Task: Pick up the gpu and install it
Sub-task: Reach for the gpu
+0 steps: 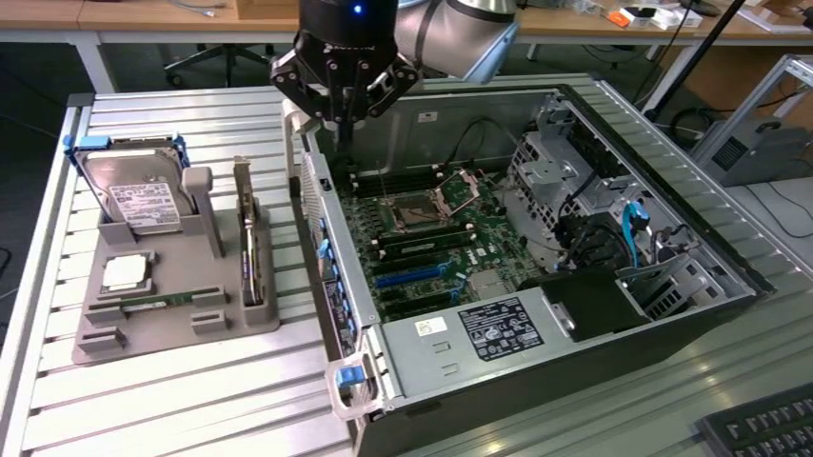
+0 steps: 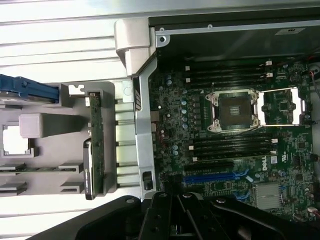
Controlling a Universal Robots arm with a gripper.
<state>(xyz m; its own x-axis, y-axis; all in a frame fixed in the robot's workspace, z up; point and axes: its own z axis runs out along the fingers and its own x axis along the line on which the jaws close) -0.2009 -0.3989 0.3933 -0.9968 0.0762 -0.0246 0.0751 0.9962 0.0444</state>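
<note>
The gpu (image 1: 249,238) stood on its long edge in a slot of the grey holder (image 1: 152,338), on the side of the holder closest to the computer case (image 1: 458,114). In the exterior view its long axis ran from the far side of the table toward the near side, almost parallel to the side wall of the case. In the wrist view the card (image 2: 95,145) showed as a thin green strip with a darker part along one face. The end toward the far side of the table carried the metal bracket.

The holder also carried a hard drive (image 1: 143,205) with a white label, leaning in its far part. Nearer to the camera, a square processor chip (image 1: 124,274) lay flat in a recess, and a narrow memory stick (image 1: 152,305) lay in front of it. The case lay open on its side, with the motherboard (image 1: 445,257) inside and an open processor socket (image 1: 413,214) on it.

The pincer (image 1: 341,119) was closed, with its fingers together, and gripped nothing. It hung above the far end of the case wall that faced the holder, well apart from the gpu and touching nothing.
</note>
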